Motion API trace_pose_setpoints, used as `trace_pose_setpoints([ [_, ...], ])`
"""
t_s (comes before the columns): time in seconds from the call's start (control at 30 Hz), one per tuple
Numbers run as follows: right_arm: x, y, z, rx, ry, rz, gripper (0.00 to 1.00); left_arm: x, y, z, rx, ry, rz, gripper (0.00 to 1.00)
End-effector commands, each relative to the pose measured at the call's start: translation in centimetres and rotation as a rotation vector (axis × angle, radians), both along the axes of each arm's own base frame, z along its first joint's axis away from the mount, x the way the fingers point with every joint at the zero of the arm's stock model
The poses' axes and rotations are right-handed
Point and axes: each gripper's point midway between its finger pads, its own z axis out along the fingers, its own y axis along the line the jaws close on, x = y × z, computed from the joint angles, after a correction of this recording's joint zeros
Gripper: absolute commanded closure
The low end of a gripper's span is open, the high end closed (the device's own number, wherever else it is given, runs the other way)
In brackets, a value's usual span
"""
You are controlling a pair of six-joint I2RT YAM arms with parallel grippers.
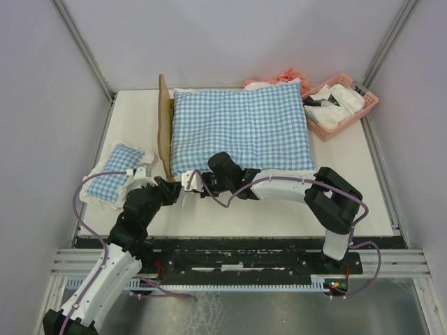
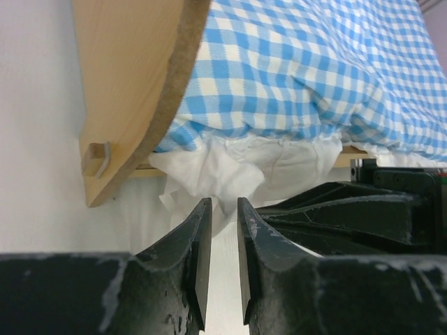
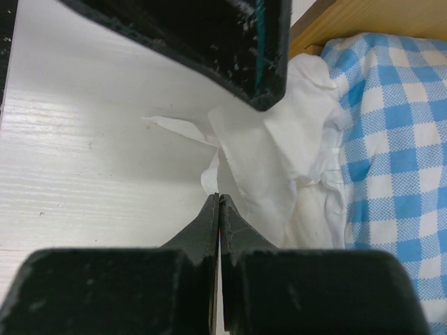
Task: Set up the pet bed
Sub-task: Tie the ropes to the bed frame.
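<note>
The pet bed (image 1: 165,122) stands on the white table with its light-wood headboard on the left; the headboard also shows in the left wrist view (image 2: 133,84). A large blue-and-white checked cushion (image 1: 241,125) covers its base, so the grey fabric is hidden. The cushion's white frill (image 3: 279,160) spills over the near left corner. My right gripper (image 3: 219,195) is shut on the frill's edge, at that corner (image 1: 202,183). My left gripper (image 2: 223,201) faces it (image 1: 180,190), jaws a narrow gap apart, with the frill (image 2: 230,167) just past the tips.
A small checked pillow (image 1: 112,183) lies at the table's left edge beside my left arm. A pink basket (image 1: 369,103) holding white cloth sits at the back right. A pink-orange cloth (image 1: 286,75) lies behind the cushion. Grey walls enclose the table.
</note>
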Motion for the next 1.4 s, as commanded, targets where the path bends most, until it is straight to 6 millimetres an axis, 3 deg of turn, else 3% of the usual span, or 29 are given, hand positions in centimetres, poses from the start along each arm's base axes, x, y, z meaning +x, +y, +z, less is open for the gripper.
trace_pose_setpoints([
  [0.0,-0.2,1.4,4.4,0.093,0.021,0.026,0.98,-0.6,-1.8,2.2,0.011,-0.137,-0.144,0.71],
  [0.17,-0.6,1.0,3.8,0.058,-0.033,0.130,0.98,-1.0,-2.4,4.7,0.202,-0.275,-0.280,0.71],
  [0.27,-0.6,0.7,3.1,0.022,-0.160,0.240,0.98,0.1,-1.1,6.0,0.301,-0.220,-0.224,0.70],
  [0.33,-0.6,0.8,3.2,0.012,-0.219,0.292,0.98,0.6,-0.7,6.2,0.269,-0.164,-0.174,0.73],
  [0.47,-0.7,0.7,3.9,0.008,-0.331,0.376,0.98,-1.4,-2.9,4.3,0.326,-0.188,-0.392,0.76],
  [0.63,-0.8,0.7,4.5,0.002,-0.389,0.434,0.98,-2.1,-4.6,5.5,0.461,-0.344,-0.595,0.76],
  [0.8,-0.6,0.9,4.6,0.012,-0.435,0.463,0.98,-1.5,-4.8,1.0,0.690,-0.263,-0.835,0.80],
  [0.97,-0.2,0.7,4.3,0.001,-0.489,0.473,0.98,-0.6,-5.7,1.5,0.700,-0.318,-0.878,0.83],
  [1.13,0.2,0.6,4.9,0.028,-0.559,0.475,0.98,-1.0,-5.6,-0.3,0.750,-0.311,-0.952,0.82],
  [1.23,0.1,0.6,5.1,0.032,-0.573,0.490,0.98,-1.8,-6.3,-0.2,0.735,-0.345,-1.021,0.79],
  [1.37,0.0,0.3,5.0,0.030,-0.577,0.506,0.98,-1.8,-5.5,-1.0,0.782,-0.316,-1.015,0.76],
])
